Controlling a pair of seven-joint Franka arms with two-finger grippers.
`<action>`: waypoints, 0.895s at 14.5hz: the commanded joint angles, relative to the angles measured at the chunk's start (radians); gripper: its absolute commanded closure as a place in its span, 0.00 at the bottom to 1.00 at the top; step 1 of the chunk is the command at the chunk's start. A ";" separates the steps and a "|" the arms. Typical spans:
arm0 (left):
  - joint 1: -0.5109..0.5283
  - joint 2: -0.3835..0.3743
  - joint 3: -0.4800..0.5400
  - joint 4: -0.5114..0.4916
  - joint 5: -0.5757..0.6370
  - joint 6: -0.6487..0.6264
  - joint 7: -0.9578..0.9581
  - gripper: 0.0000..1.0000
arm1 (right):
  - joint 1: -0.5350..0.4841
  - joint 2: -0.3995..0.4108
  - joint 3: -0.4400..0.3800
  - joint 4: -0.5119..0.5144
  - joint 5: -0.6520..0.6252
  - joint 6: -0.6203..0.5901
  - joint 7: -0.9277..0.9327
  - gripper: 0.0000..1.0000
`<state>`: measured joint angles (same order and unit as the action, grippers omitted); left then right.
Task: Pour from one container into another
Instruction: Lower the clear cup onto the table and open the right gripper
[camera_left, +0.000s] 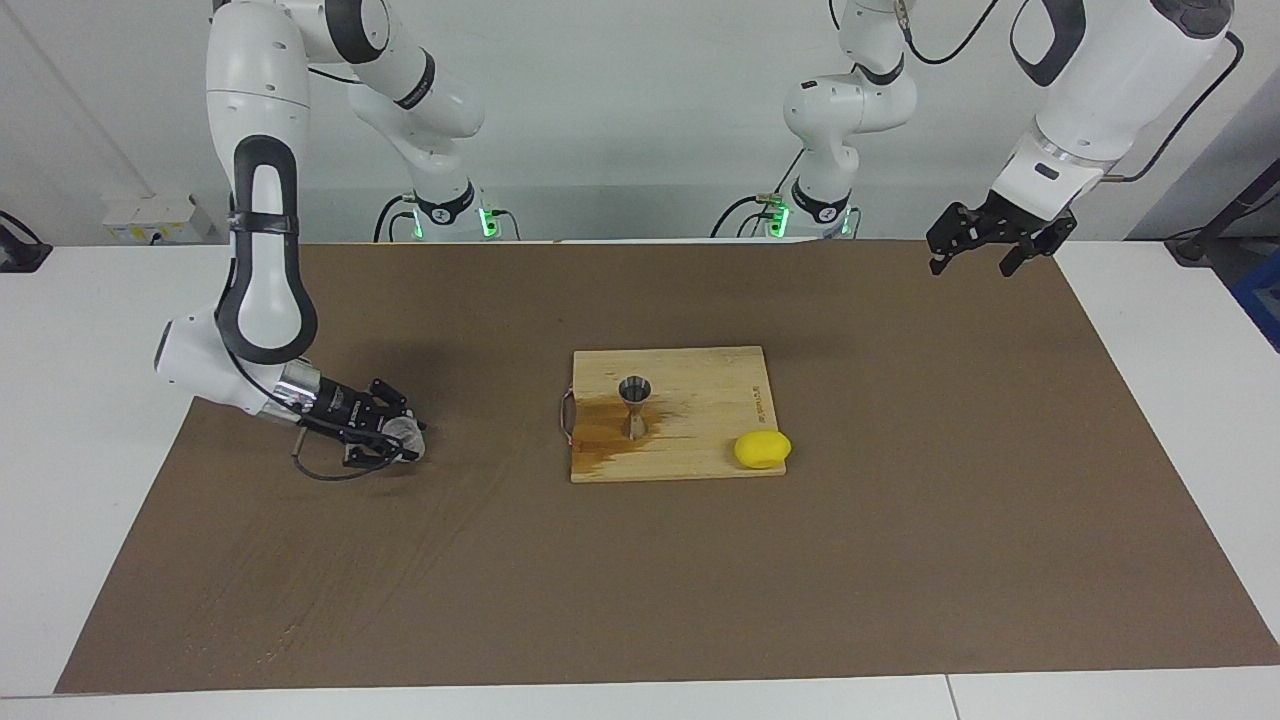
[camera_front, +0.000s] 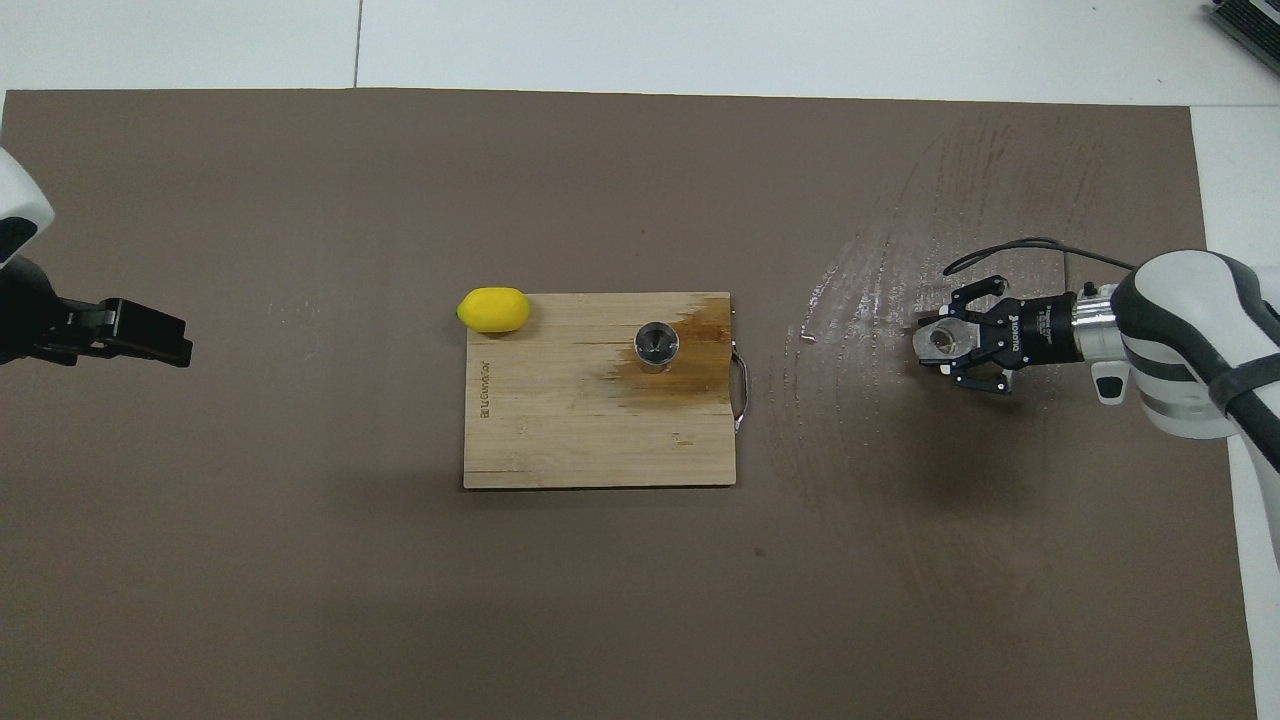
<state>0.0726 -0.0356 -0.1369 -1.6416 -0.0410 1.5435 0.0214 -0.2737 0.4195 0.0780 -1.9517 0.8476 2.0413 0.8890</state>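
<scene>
There is one clear cup (camera_left: 404, 433), one steel jigger (camera_left: 634, 404) and one lemon (camera_left: 762, 448). One wooden board (camera_left: 700, 400) lies on one brown mat (camera_left: 900, 520). Two robot arms stand at the bench.

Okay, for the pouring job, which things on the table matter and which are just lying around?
Part of the job:
- clear cup, held in the right gripper, low over the mat
- steel jigger, upright on the board

Lying about:
- lemon
- cutting board
- left gripper, waiting, open
</scene>
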 joint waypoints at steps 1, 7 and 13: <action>0.009 -0.009 -0.003 -0.011 -0.013 0.006 0.009 0.00 | -0.015 -0.008 0.006 -0.030 0.009 0.011 -0.047 0.22; 0.009 -0.009 -0.004 -0.011 -0.013 0.004 0.009 0.00 | -0.081 -0.106 0.000 -0.049 -0.050 0.020 -0.087 0.00; 0.009 -0.009 -0.003 -0.011 -0.013 0.006 0.008 0.00 | -0.021 -0.238 0.006 -0.043 -0.309 0.002 -0.119 0.00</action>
<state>0.0726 -0.0356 -0.1369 -1.6416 -0.0409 1.5435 0.0214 -0.3366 0.2441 0.0775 -1.9638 0.6098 2.0399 0.8084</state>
